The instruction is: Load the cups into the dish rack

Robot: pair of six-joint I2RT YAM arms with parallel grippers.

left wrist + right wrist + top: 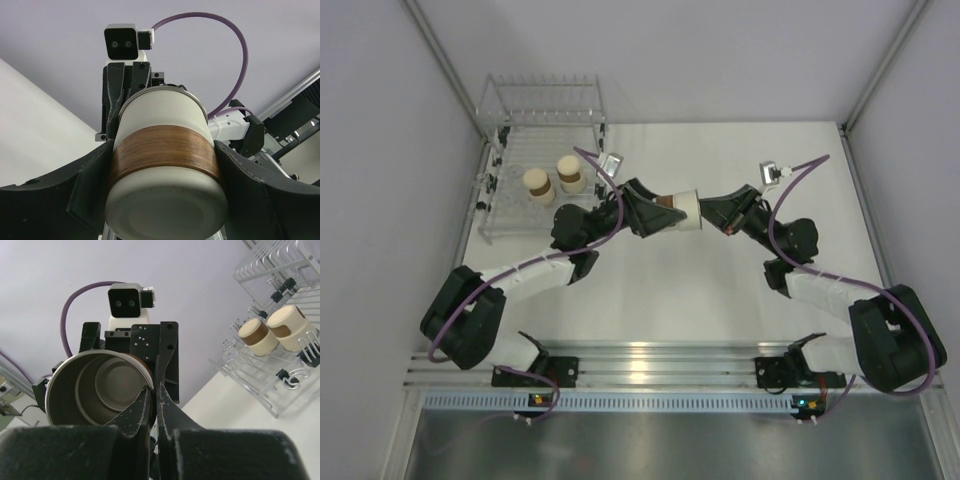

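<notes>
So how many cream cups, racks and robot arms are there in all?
Cream cups: 3
Dish rack: 1
Robot arms: 2
Total: 6

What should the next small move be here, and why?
Probably open the right gripper: it pinches the rim of the cream cup while the left gripper clamps its brown band, so the left can then carry it to the dish rack.

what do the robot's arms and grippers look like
The left arm and right arm have bulky black joints and white links. A purple cable loops to each wrist's small white camera with a black face. The left gripper and right gripper each have two broad black fingers.
</notes>
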